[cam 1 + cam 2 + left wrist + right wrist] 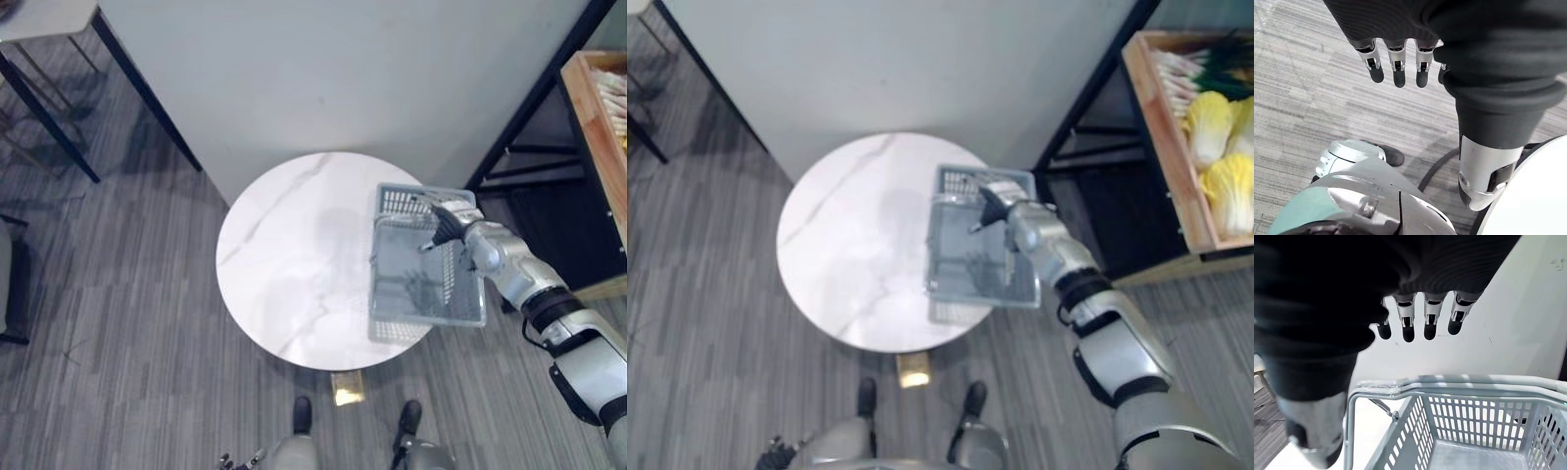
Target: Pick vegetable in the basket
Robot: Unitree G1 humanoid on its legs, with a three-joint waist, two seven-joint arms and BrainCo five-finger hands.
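A grey plastic basket stands empty on the right edge of the round white marble table. My right hand hovers over the basket's far end, fingers straight and holding nothing, just above the rim and handles. The vegetables lie in a wooden crate to the right of the table: yellow cabbages and green-topped leeks. My left hand hangs low beside me over the floor, fingers relaxed and empty.
A white panel stands right behind the table. The crate rests on a black shelf frame close to the basket's right side. Another table with thin black legs is at the far left.
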